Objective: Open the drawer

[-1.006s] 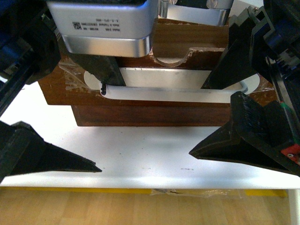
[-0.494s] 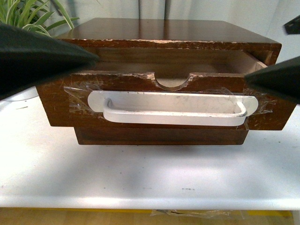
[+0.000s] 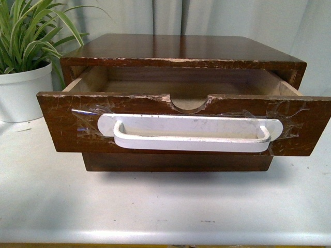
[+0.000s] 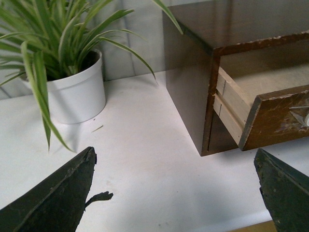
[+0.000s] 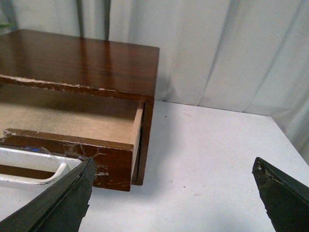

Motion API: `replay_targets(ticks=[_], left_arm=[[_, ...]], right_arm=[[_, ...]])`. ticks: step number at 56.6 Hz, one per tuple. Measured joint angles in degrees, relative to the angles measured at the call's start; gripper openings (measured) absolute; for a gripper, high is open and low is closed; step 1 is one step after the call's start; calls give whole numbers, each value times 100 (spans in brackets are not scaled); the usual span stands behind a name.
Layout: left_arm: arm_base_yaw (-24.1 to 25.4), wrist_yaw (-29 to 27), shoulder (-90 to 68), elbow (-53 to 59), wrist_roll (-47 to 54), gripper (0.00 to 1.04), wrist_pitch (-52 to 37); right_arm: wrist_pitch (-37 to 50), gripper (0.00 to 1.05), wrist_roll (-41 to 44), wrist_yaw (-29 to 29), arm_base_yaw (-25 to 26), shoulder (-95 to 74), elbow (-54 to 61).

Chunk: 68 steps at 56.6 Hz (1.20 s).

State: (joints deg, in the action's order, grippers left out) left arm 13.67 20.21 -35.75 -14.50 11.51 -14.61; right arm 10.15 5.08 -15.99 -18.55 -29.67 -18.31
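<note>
Drawer (image 3: 181,121) pulled out, nothing visible inside.
Both sets of jaws spread apart, gripping nothing; drawer beyond them, on the worktop (image 3: 155,206).

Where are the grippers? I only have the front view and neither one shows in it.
Observer: The left gripper hangs open over the table, between the plant pot and the drawer.
Operator: Right one?
Observer: The right gripper is open too, off the handle and holding nothing, near the drawer's right end.
Operator: Anything inside the drawer?
Observer: The right wrist view looks in from above, and the stretch of floor it shows is bare.
</note>
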Motion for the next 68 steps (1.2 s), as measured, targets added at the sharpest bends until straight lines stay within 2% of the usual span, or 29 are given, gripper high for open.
replay_targets(ticks=[9,14,24,26,29,33,49,53,56,58,60,63,68], left_arm=[[848,118,1353,428,-778,99,1058],[977,92,1696,525,-901,99,1342],[1001,107,1768,538,-988,98,1340],[992,208,1832,625,-1025,94,1097],[1005,286,2133,772,-1045,85,1045],[833,85,2643,935,-1062,72,1189],[-111,-833,3130,1099,-1091,25,1370],[-302,-1010,3193,1137,-1097,13,1392],[-422,-1117,3233,1156,-1106,4,1401],[-605,-1333,3274,1165,-1128,4,1440],[-922,-1816,3316,1178,-1141,4,1464],[-1211,-1963,3427,1261,-1147,4,1460],[-1346,-1998,3534,1386,-1150,4,1471]], right_arm=[[-321,96,-573,-1176,-306,1104,481],[-369,96,-734,-1362,-306,1405,614],[-376,96,-846,-1392,-306,1469,647],[-490,94,-826,-1224,-273,1528,640],[-911,86,-715,-612,-109,1725,645],[-1088,73,-623,-24,155,1954,772],[-1097,26,-538,796,966,2343,1147],[-1108,14,-527,1478,1488,2437,1228],[-1106,5,-525,1561,1714,2483,1274],[-1104,1,-509,1543,1790,2509,1300],[-1102,1,-516,1547,1832,2535,1333],[-1102,1,-514,1572,1832,2564,1377],[-1088,1,-514,1589,1832,2627,1438]])
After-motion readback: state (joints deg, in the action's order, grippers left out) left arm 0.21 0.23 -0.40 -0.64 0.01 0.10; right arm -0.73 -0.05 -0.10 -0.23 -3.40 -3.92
